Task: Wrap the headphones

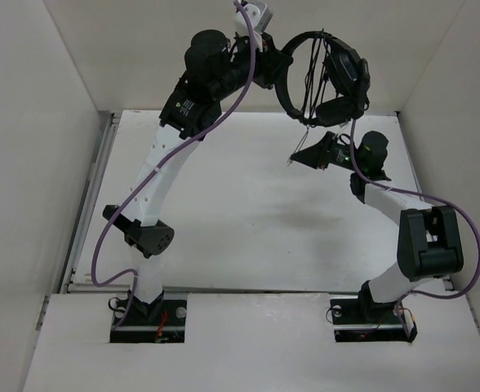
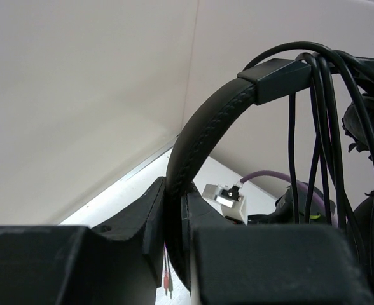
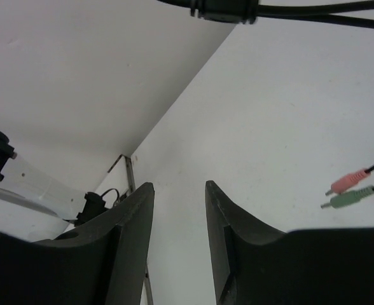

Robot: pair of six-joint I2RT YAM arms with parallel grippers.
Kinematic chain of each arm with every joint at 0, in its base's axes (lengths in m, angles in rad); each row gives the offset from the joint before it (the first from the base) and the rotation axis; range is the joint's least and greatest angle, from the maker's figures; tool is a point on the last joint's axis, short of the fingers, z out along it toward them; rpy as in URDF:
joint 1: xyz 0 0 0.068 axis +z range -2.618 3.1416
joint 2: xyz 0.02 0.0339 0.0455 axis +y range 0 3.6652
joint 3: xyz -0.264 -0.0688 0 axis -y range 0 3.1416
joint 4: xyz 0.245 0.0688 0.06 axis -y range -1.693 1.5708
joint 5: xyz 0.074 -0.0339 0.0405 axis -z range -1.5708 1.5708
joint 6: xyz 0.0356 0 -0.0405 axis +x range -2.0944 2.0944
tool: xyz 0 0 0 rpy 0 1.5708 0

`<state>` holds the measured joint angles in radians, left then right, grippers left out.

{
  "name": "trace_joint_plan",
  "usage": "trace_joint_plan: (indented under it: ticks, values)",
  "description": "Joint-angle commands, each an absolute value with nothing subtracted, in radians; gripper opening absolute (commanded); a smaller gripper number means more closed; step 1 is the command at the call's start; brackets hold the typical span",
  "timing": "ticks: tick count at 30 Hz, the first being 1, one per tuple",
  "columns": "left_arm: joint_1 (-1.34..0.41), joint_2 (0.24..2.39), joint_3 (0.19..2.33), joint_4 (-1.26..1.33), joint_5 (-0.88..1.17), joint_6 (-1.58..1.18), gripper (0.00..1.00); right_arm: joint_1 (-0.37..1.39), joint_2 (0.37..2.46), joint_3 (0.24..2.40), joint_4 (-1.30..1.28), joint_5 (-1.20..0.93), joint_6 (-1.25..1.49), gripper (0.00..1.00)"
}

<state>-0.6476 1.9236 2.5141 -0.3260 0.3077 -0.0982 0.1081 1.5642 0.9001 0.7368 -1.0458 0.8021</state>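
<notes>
Left claw [image 2: 174, 210] is clenching on the headband [image 2: 203, 130], its two fingers pressing the padded band from either side, as I am seeing on the left wrist feed. It is holding the headphones [image 1: 338, 82] up in the air over the far edge of the table [image 1: 224, 212], close to the back wall [image 1: 142, 49]. They are hanging out to the right of the claw, with the earcups [image 1: 350, 73] on the side away from it. Several strands of the thin black cable [image 2: 314, 146] are running over the top of the band where the padding is meeting the hard slider, then dropping down across the hoop.

I am seeing the right claw [image 3: 179, 197] spread apart with only empty space showing between its fingers, so it is gripping nothing. From above, it is hovering lower than the headphones, over the far right part of the table, with its fingers pointing left. A pink plug [image 3: 351, 180] and a green plug [image 3: 351, 197] are dangling side by side off to its right, clear of the fingers. A thicker junction [image 3: 225, 9] of the cable is crossing above the claw. I cannot tell from above whether any strand is brushing it.
</notes>
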Motion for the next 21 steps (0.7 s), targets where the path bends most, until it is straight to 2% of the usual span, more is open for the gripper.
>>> trace_joint_plan:
  ticks: [1, 12, 21]
  values:
    - [-0.645, 1.896, 2.556, -0.225, 0.310, -0.127, 0.02, 0.091, 1.519, 0.899, 0.752, -1.055, 0.775, 0.44]
    - [-0.648, 1.856, 2.505, -0.233, 0.318, -0.124, 0.02, -0.084, 1.482, 0.948, 0.563, -1.000, 0.577, 0.46]
    - [-0.686, 1.852, 2.510, -0.230, 0.321, -0.130, 0.02, -0.070, 1.516, 0.983, 0.497, -0.988, 0.503, 0.48]
